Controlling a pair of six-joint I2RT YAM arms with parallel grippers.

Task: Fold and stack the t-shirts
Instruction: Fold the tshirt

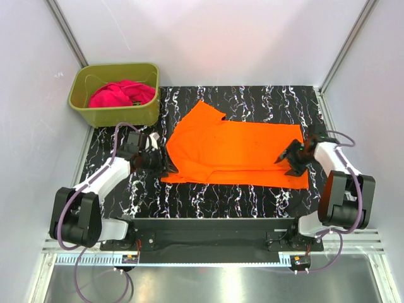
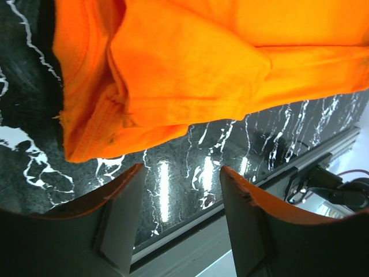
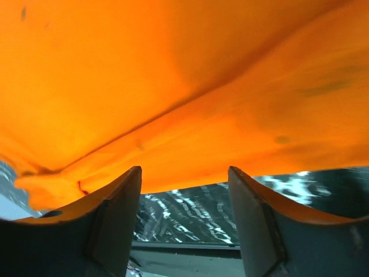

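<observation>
Black white-veined marble tabletop (image 1: 252, 101): at its back left, an olive-green plastic tub (image 1: 117, 115) holds the crumpled magenta-pink t-shirt (image 1: 120, 95). The left gripper (image 1: 165, 165), fingers apart, sits at the left edge of the spread bright orange t-shirt (image 1: 233, 151); the right gripper (image 1: 291, 161), likewise parted, is over its right end.

The spread t-shirt (image 1: 237, 151) lies flat across the middle of the desk (image 1: 252, 98), reaching toward its right edge. The bunched t-shirt (image 1: 120, 95) sits in the tub (image 1: 113, 115) at the far left corner. The left gripper (image 1: 166, 166) is at the spread t-shirt's left side, and the right gripper (image 1: 287, 159) is over its right end.
</observation>
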